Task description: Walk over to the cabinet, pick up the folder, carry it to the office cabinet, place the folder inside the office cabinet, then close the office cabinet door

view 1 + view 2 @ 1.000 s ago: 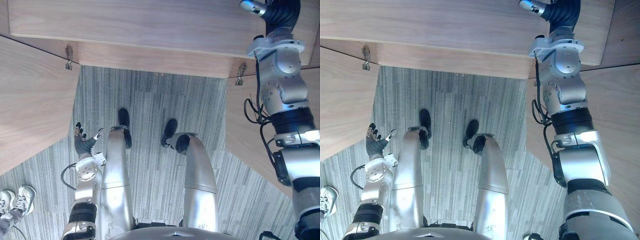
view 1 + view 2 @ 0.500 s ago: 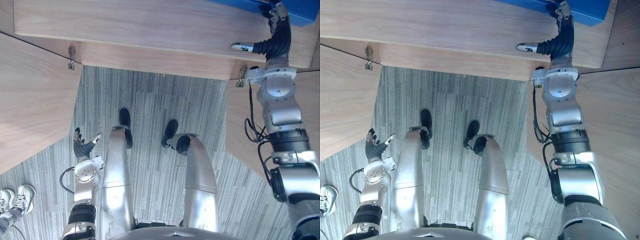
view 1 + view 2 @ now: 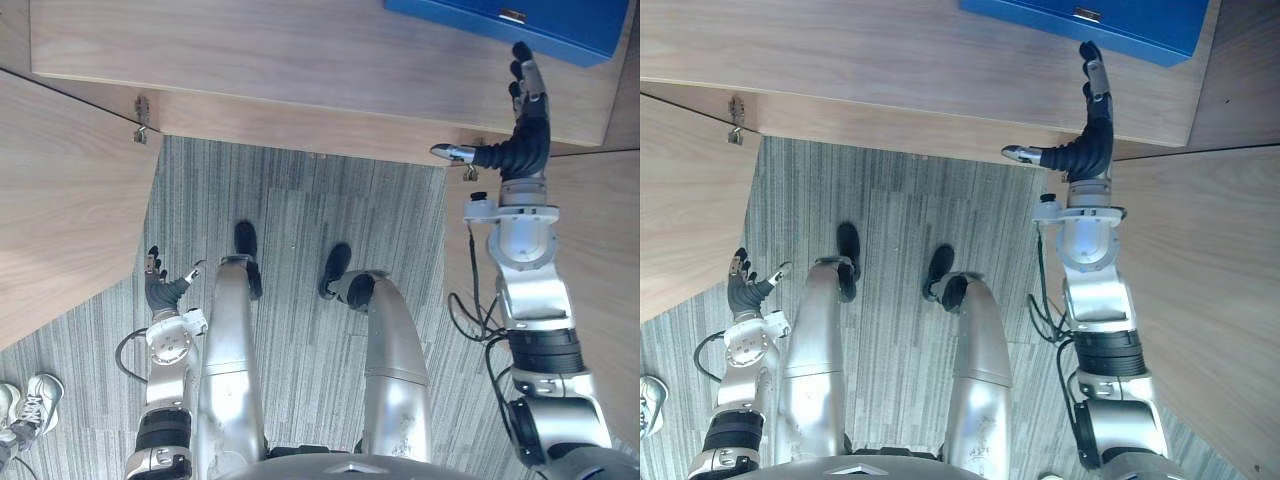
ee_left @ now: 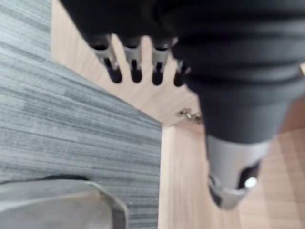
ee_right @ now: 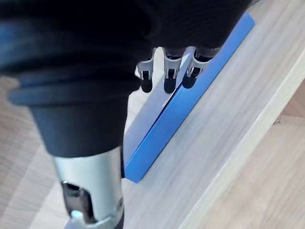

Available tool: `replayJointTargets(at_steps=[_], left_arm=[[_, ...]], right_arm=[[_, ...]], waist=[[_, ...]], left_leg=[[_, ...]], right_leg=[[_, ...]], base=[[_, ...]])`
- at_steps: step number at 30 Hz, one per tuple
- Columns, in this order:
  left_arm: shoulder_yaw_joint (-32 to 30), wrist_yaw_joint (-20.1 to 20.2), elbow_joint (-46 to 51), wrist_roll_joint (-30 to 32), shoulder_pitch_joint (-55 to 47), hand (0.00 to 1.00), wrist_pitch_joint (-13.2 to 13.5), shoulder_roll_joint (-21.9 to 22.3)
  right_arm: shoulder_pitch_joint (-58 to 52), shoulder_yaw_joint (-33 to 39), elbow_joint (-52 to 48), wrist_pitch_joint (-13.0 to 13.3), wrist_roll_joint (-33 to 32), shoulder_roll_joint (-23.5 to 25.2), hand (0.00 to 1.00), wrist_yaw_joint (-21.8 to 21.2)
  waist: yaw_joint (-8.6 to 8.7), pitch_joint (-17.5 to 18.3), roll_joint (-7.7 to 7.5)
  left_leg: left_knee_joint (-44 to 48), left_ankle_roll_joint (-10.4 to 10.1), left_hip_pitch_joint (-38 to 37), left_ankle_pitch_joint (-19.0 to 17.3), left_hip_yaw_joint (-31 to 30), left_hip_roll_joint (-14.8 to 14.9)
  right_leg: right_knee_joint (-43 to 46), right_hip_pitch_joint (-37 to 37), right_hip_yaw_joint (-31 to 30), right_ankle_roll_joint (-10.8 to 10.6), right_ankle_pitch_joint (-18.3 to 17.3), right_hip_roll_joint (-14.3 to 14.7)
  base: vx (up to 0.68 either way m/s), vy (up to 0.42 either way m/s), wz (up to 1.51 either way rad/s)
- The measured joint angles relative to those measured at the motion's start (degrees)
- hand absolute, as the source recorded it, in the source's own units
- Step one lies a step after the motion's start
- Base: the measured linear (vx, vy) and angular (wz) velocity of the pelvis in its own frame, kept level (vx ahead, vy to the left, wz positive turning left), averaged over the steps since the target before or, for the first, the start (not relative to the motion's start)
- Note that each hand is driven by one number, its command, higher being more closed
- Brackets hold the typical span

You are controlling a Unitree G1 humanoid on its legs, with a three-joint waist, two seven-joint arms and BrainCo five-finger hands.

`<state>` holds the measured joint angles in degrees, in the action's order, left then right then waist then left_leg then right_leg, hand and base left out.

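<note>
At 9 o'clock we are seeing an open cabinet door (image 3: 60, 220) angling out from its hinge (image 3: 140, 118), with a person's shoes (image 3: 25, 405) at 8 o'clock on the grey striped carpet (image 3: 300, 220). Our left robot hand (image 3: 160, 292) is hanging low at 8 o'clock, just off the door's edge, fingers relaxed and apart, holding nothing. The carpet is lying open between the two doors. At 12 o'clock the wooden shelf (image 3: 250, 50) is running across. At 1 o'clock the blue folder (image 3: 540, 25) is lying flat on that shelf. Our right robot hand (image 3: 522, 140) is reaching up at 2 o'clock, fingers straight, thumb spread, fingertips (image 3: 521, 52) at the folder's near edge; whether they are touching it we cannot tell. The second door (image 3: 610, 260) is standing at 3 o'clock.
</note>
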<state>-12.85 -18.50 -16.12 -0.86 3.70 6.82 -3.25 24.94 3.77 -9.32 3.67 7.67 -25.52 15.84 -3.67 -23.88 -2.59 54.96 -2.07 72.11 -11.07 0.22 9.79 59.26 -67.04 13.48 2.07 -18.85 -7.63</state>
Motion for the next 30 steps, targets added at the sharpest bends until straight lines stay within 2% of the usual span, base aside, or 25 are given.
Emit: replayJointTargets(at_steps=[7, 13, 19, 24, 30], left_arm=[[0.01, -0.29, -0.02, 0.04, -0.19, 0.0, 0.02, -0.02], [0.06, -1.17, -0.03, 0.04, -0.18, 0.0, 0.32, -0.04], [0.22, -1.91, 2.25, 0.03, -0.64, 0.0, 0.69, -0.04], [0.62, -1.96, 8.4, 0.01, -1.77, 0.0, 1.43, -0.1], [0.89, -1.85, 13.08, -0.08, -5.4, 0.0, 2.34, -0.17]], right_arm=[[0.68, -0.47, 0.09, 0.02, 8.72, 2.95, 1.0, 4.72], [7.0, -0.59, 4.84, -0.16, 11.93, 2.89, 1.0, 8.39], [14.56, -0.55, 10.47, -0.5, 12.42, 1.78, 1.0, 10.47], [20.56, -0.42, 15.94, -1.6, 11.17, -2.22, 1.0, 10.94], [25.66, -0.51, 20.21, -1.67, 7.89, -6.14, 1.0, 10.94]], waist=[[-0.39, -0.09, -0.16], [-1.03, -0.21, -0.14], [-1.22, -2.0, 0.06], [-2.3, -2.95, 0.6], [-2.63, -3.75, 1.3]], left_leg=[[0.1, 0.0, -0.17, -0.01, 0.16, -0.08], [0.98, -0.08, -0.1, -0.33, 0.05, -0.23], [2.22, 0.01, 1.37, -0.52, 0.02, -0.39], [4.68, 0.15, 4.66, -0.8, -0.43, -0.71], [7.08, 0.18, 7.77, -1.18, -0.6, -0.94]], right_leg=[[0.42, -0.02, -0.25, -0.36, -0.28, -0.14], [1.98, -0.26, -0.25, -0.19, -1.08, -0.53], [3.7, -1.72, -0.3, 0.22, -1.52, -1.08], [6.5, -4.88, -0.34, 0.25, -2.25, -1.76], [9.14, -7.85, -0.67, -0.24, -3.11, -2.34]], base=[[0.0, 0.002, -0.01], [-0.01, 0.004, 0.03], [0.0, 0.005, 0.02], [-0.01, 0.01, 0.03], [-0.04, 0.028, 0.03]])
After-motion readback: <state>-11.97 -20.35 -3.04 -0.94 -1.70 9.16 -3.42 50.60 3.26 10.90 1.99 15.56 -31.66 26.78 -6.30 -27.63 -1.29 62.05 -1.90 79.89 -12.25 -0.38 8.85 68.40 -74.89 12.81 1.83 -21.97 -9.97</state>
